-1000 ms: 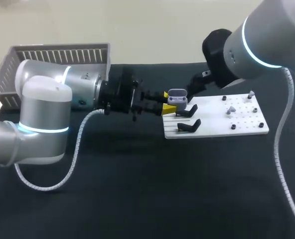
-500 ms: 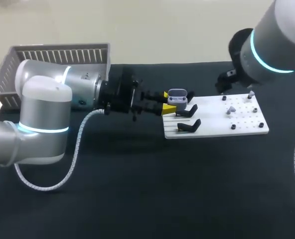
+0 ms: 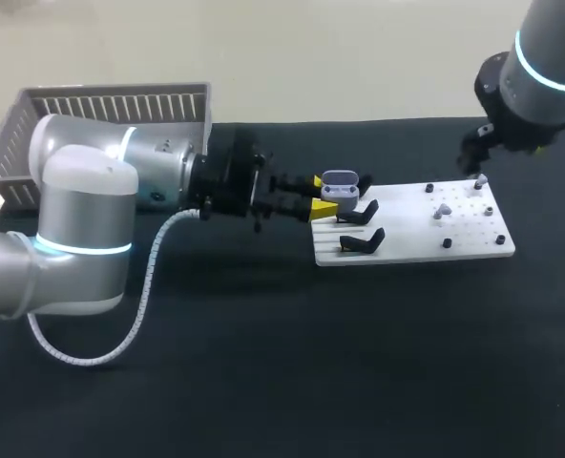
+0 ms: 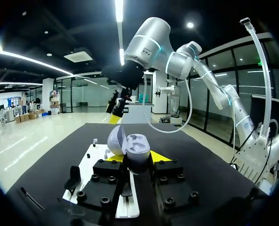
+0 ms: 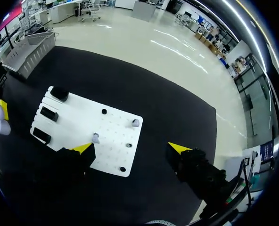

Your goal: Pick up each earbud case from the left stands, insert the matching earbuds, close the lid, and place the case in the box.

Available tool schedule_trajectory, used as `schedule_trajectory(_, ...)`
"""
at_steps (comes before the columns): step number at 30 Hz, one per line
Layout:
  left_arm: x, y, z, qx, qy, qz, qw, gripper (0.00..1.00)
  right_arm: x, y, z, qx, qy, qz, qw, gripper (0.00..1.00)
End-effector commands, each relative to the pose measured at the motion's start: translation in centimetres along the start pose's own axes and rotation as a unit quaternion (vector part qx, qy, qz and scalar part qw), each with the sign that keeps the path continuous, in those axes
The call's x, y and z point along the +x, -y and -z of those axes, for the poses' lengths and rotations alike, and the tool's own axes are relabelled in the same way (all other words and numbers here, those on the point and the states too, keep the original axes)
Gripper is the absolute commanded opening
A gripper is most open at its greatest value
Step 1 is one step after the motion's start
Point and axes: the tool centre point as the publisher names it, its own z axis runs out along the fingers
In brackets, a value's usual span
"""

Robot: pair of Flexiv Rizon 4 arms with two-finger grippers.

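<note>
My left gripper (image 3: 323, 206) is shut on a grey earbud case (image 3: 340, 184) with its lid open, at the left end of the white board (image 3: 416, 239). In the left wrist view the case (image 4: 134, 151) sits between the yellow fingertips (image 4: 161, 157), its lid tilted back. Two small earbuds (image 3: 442, 211) (image 3: 480, 181) stand on pegs at the board's right end. My right gripper (image 5: 131, 149) hangs open and empty high above that end, over the earbuds (image 5: 96, 138) (image 5: 135, 123). The grey slatted box (image 3: 111, 113) stands at the far left.
Two black stands (image 3: 363, 212) (image 3: 362, 241) rise on the left part of the board, just ahead of the held case. Several black pegs (image 3: 447, 243) dot its right part. Black table cloth (image 3: 282, 363) surrounds the board.
My right arm has swung away from the case toward the right and now hangs above the board's far right end. The left arm and the case have not moved.
</note>
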Motion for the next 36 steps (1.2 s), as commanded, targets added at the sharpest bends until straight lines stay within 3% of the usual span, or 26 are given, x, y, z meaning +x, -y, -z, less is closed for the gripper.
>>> schedule_trajectory(1,0.1,0.1,0.0,-0.002,0.002,-0.001,1.0,0.0,-1.0,-0.3,-1.8,0.0,-0.031,0.01,0.999,1.0)
schedule_trajectory(11,0.1,0.1,0.0,-0.002,0.002,-0.001,1.0,0.0,-0.8,0.2,-4.7,-0.02,-0.064,0.021,0.998,0.99)
schedule_trajectory(14,0.1,0.1,0.0,-0.002,0.002,-0.001,1.0,0.0,-0.8,0.4,-5.4,-0.022,-0.072,0.02,0.997,0.83)
schedule_trajectory(18,0.1,0.1,0.0,-0.002,0.002,-0.001,1.0,0.0,-0.9,0.5,-6.3,-0.025,-0.08,0.016,0.996,0.69)
schedule_trajectory(29,0.1,0.1,0.0,-0.002,0.002,-0.001,1.0,0.0,-1.3,0.6,-8.0,-0.029,-0.092,0.003,0.995,0.63)
schedule_trajectory(32,0.1,0.1,0.0,-0.002,0.002,-0.001,1.0,0.0,-1.4,0.6,-8.5,-0.029,-0.096,-0.002,0.995,0.51)
schedule_trajectory(36,0.1,0.1,0.0,-0.002,0.002,-0.001,1.0,0.0,-1.4,0.7,-9.0,-0.028,-0.099,-0.009,0.995,0.49)
